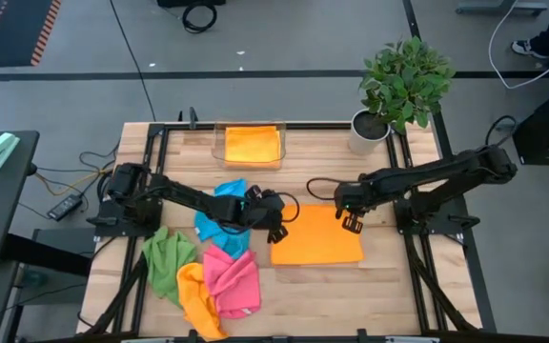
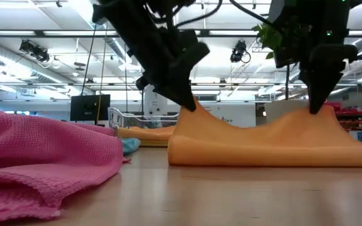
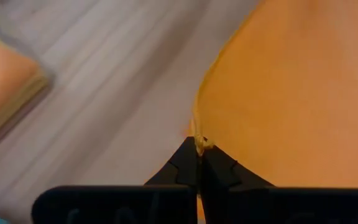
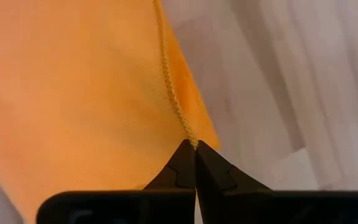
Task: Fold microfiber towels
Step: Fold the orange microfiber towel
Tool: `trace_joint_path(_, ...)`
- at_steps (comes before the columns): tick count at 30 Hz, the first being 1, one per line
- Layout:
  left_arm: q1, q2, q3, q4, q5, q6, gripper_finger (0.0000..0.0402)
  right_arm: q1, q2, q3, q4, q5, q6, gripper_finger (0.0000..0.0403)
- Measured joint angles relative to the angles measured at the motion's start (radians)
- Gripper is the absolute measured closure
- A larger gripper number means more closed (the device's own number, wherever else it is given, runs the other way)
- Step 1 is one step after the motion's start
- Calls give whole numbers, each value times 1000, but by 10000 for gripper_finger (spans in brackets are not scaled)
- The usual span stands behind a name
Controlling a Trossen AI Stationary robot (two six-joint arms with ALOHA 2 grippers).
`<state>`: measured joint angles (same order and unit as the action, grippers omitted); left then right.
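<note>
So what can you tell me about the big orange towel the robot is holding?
The orange towel is a soft, bright cloth with a stitched hem, spread near the middle of the wooden table. Most of it lies flat. The left end effector and the right end effector each pinch a far corner shut, pulling those corners up into two little peaks.

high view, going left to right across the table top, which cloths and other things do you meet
green towel → yellow towel → pink towel → left pincer, shut on the orange towel → right pincer, shut on that same towel's other corner → potted plant
</note>
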<state>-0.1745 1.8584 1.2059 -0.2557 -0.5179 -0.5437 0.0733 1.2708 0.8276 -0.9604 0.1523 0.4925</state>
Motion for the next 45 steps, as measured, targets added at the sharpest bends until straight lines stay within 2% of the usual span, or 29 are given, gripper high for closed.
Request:
trace_joint_path(4,30,6,0,-8,11,-2,396,-44,3,-2,8,-5,-56,400)
trace_joint_path(8,56,6,0,-3,103,-2,386,-75,40,-2,49,-26,-77,392)
trace_joint_path(15,80,6,0,-68,139,-5,276,-147,36,-3,47,-5,-75,296)
trace_joint_path(19,96,-11,-1,-134,180,-128,216,-181,-21,-3,24,-5,-14,241)
trace_joint_path(22,63,-26,-2,-40,285,-131,190,-126,-106,-19,-11,-88,140,218)
trace_joint_path(24,6,-19,-8,50,313,-90,186,-13,-176,-71,60,-105,250,215)
trace_joint_path(26,-40,12,-18,107,317,-70,194,103,-238,-155,147,-84,389,229)
trace_joint_path(28,-57,49,-23,120,316,-98,219,202,-277,-252,225,-66,548,264)
trace_joint_path(31,-53,95,-21,188,300,-158,278,341,-305,-373,394,-61,726,344)
trace_joint_path(33,-53,124,-21,223,327,-170,329,421,-304,-424,477,-38,789,387)
trace_joint_path(35,-63,152,-22,235,397,-171,377,479,-293,-445,515,-6,848,393)
trace_joint_path(36,-68,165,-22,245,422,-172,388,499,-282,-452,521,1,880,393)
trace_joint_path(38,-76,184,-22,265,449,-179,388,545,-263,-466,512,5,905,396)
trace_joint_path(45,-104,192,-21,278,447,-146,395,674,-179,-466,568,39,945,398)
